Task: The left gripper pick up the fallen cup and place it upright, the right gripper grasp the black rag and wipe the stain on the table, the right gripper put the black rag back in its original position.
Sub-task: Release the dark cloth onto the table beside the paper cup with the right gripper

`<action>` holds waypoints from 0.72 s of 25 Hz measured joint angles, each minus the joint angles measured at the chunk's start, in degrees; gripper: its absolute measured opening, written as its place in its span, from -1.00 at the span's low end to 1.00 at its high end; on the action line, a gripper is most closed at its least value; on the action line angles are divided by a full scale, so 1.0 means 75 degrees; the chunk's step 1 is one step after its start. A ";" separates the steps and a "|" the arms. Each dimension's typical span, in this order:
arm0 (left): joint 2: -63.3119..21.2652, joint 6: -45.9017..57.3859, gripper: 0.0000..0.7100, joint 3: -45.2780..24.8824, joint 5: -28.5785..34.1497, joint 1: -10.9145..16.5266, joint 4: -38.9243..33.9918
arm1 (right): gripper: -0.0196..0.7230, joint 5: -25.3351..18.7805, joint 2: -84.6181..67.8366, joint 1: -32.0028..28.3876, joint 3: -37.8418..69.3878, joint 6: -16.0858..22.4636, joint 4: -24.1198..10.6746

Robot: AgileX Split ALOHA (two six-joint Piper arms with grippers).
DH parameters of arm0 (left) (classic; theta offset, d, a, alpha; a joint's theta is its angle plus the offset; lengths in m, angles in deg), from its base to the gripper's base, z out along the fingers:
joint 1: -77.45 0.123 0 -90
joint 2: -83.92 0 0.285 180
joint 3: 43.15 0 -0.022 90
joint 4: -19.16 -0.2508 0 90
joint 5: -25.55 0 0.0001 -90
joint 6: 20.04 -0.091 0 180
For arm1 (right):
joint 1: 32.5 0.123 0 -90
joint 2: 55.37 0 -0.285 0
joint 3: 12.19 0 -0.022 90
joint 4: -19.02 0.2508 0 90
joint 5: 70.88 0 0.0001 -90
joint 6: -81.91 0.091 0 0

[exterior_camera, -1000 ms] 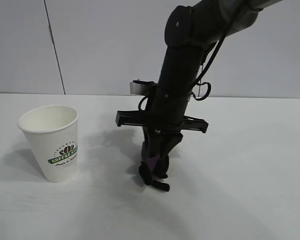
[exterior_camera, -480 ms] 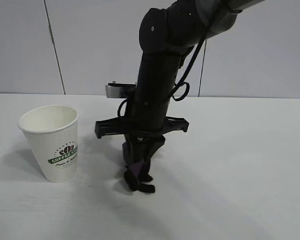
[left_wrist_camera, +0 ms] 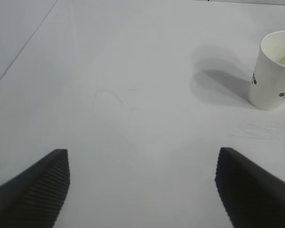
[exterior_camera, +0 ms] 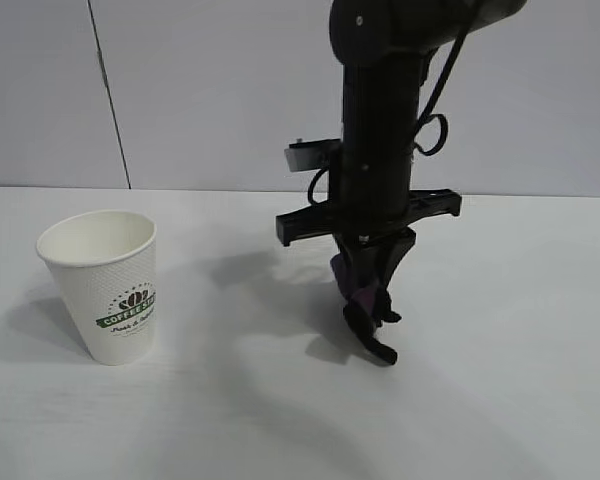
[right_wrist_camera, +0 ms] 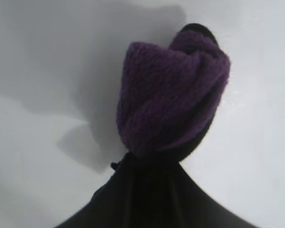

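The white cup [exterior_camera: 102,285] with its green band stands upright at the table's left; it also shows in the left wrist view as the cup [left_wrist_camera: 275,71], far beyond my left gripper [left_wrist_camera: 142,190]. That gripper is open with nothing between its fingers and is outside the exterior view. My right gripper [exterior_camera: 368,290] points straight down right of centre, shut on the black rag [exterior_camera: 372,325], whose purple bunch [right_wrist_camera: 173,95] bulges past the fingertips. The rag's lower end hangs at the table [exterior_camera: 500,400]; I cannot tell whether it touches. No stain shows in any view.
Pale grey wall panels [exterior_camera: 210,90] close off the back of the table. The right arm's shadow [exterior_camera: 250,275] falls between the cup and the gripper. A faint outline [left_wrist_camera: 108,97] marks the tabletop in the left wrist view.
My right gripper, with the rag in it, swept left toward the cup and has now swung back to the right. The cup has not moved.
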 joint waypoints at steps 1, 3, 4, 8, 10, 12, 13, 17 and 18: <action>0.0000 0.0000 0.70 0.0000 0.0000 0.0000 0.0000 | -0.72 -0.0011 0.0000 -0.0068 0.0000 -0.0026 0.0157; 0.0000 0.0000 0.70 0.0000 0.0000 0.0000 0.0000 | -0.72 0.0005 0.0000 -0.0127 0.0007 -0.0168 0.0331; 0.0000 0.0000 0.70 0.0000 0.0000 0.0000 0.0000 | -0.72 0.0052 0.0000 -0.0127 0.0007 -0.0260 0.0391; 0.0000 0.0000 0.70 0.0000 0.0000 0.0000 0.0000 | -0.46 0.0280 0.0000 -0.0127 0.0007 -0.0376 0.0576; 0.0000 0.0000 0.70 0.0000 0.0000 0.0000 0.0000 | -0.04 0.0305 0.0000 -0.0127 0.0007 -0.0376 0.0575; 0.0000 0.0000 0.70 0.0000 0.0000 0.0000 0.0000 | 0.43 0.0297 0.0000 -0.0127 0.0007 -0.0349 0.0575; 0.0000 0.0000 0.70 0.0000 0.0000 0.0000 0.0000 | 0.57 0.0297 0.0000 -0.0127 0.0007 -0.0305 0.0575; 0.0000 0.0000 0.70 0.0000 0.0000 0.0000 0.0000 | 0.73 0.0290 -0.0007 -0.0127 0.0007 -0.0259 0.0607; 0.0000 0.0000 0.70 0.0000 0.0000 0.0000 0.0000 | 0.73 0.0282 -0.0026 -0.0127 0.0007 -0.0253 0.0644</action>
